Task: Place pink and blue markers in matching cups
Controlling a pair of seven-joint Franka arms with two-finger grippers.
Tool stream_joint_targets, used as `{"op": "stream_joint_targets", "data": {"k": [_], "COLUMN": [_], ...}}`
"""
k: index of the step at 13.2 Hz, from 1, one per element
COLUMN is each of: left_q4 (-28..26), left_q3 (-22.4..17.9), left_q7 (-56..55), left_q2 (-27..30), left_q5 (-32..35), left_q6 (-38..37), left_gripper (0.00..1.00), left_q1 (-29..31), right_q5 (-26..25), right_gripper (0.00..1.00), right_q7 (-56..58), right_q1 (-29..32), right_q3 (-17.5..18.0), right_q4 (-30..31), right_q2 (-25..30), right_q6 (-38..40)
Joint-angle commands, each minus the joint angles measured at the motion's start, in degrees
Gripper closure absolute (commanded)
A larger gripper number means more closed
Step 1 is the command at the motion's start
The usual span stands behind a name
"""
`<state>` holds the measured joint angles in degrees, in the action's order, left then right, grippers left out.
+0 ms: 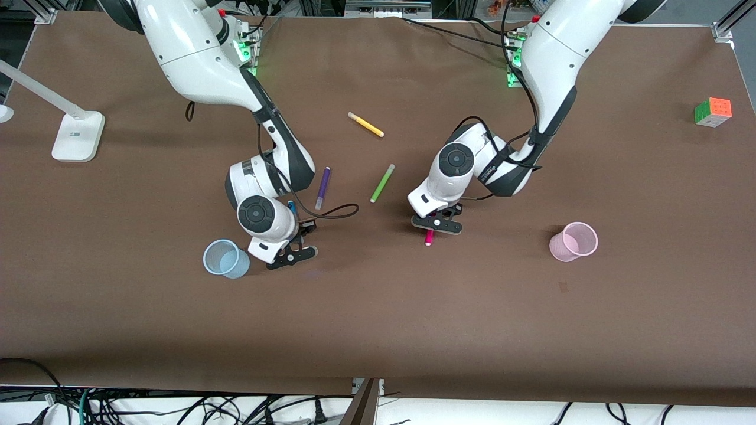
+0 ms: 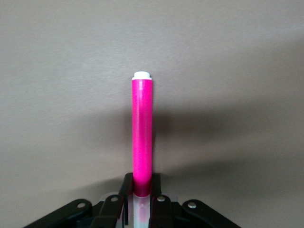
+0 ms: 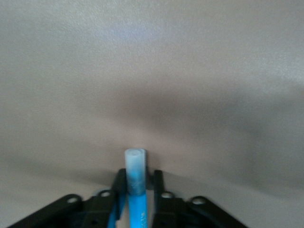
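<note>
your left gripper point(image 2: 141, 205) clamps the smooth magenta-pink felt marker point(image 2: 142, 137) over mid-table; your right gripper point(image 3: 137, 190) is closing around the mid-blue clear-capped marker point(image 3: 135, 183) just beside the ribbed pale blue plastic cup point(image 1: 224, 258); the ribbed pale pink plastic cup point(image 1: 573, 241) stands toward the left arm's edge.

Pink marker clamped — cups point(image 1: 225, 258) point(image 1: 574, 241) standing apart.

Brown table point(image 1: 378, 330): blue cup point(image 1: 226, 258) at 8 o'clock, pink cup point(image 1: 573, 241) at 4; yellow pen point(image 1: 365, 124), purple pen point(image 1: 322, 188), green pen point(image 1: 382, 183) near centre; cube point(image 1: 713, 111) at 2; lamp base point(image 1: 77, 136) at 10.
</note>
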<state>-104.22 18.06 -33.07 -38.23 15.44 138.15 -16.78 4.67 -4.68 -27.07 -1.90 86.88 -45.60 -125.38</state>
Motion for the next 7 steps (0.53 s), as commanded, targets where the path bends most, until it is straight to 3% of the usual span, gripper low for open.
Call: {"op": "stream_joint_targets", "data": {"k": [1,3,7], "left_q4": [0.6,3.48,14.99], "left_q3": [-0.22,-0.48,-1.71], "left_q7": [0.55,5.09,26.25], "left_q2": [6.57,9.83,10.1], "left_q5": [1.26,1.17,3.7], "left_q6": [-9.87,-20.23,-45.28], "left_gripper": [1.0,1.0,1.0], "left_q1": [1.65,3.41,8.94], "right_q5": [0.26,0.34,0.87], "right_gripper": [1.0,1.0,1.0], "right_q7": [1.25,3.0,12.8], "right_q1": [-0.61,-0.53,0.97], "right_q3": [-0.03,-0.21,-0.56], "right_q4": [-0.65,-2.15,-5.23], "right_q2": [0.51,2.44,8.85], "right_q6": [-1.01,-0.92,-0.13]}}
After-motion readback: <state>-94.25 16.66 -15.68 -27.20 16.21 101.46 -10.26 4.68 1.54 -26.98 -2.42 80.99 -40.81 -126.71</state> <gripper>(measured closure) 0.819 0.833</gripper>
